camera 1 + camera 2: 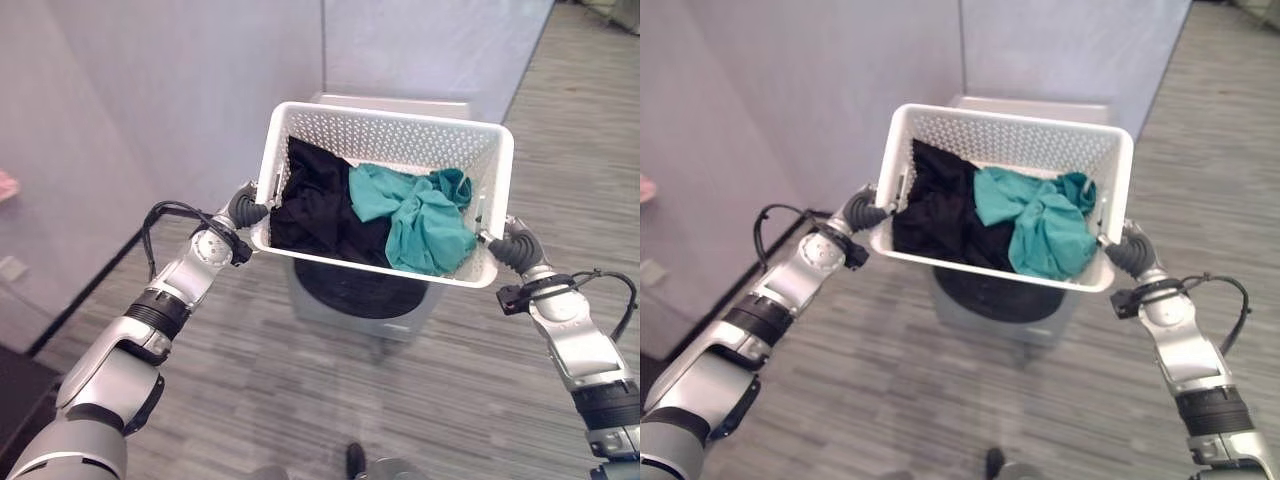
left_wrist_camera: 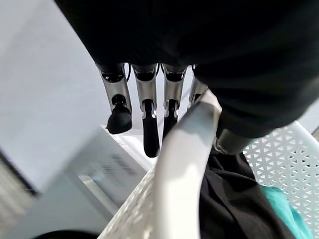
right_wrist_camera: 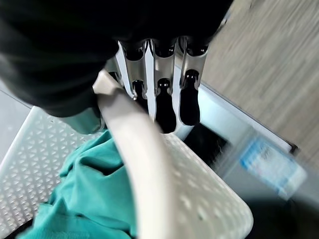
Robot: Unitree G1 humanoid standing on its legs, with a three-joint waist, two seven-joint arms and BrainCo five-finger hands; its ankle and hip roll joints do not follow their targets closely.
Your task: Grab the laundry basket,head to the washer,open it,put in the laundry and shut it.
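Hands [image 1: 245, 208] [image 1: 515, 250] grip perforated plastic basket [image 1: 385, 135] (crumpled laundry [image 1: 420, 215]), apparently above washer [image 1: 350, 295].

Washer [image 1: 365, 300] mostly hidden under the laundry basket [image 1: 385, 135]; its door state can't be told. Black garment [image 1: 315, 205] partly buried under the teal cloth [image 1: 420, 220].

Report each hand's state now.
Left hand: shut on the white laundry basket, at its handle.
Right hand: shut on the basket's opposite handle.
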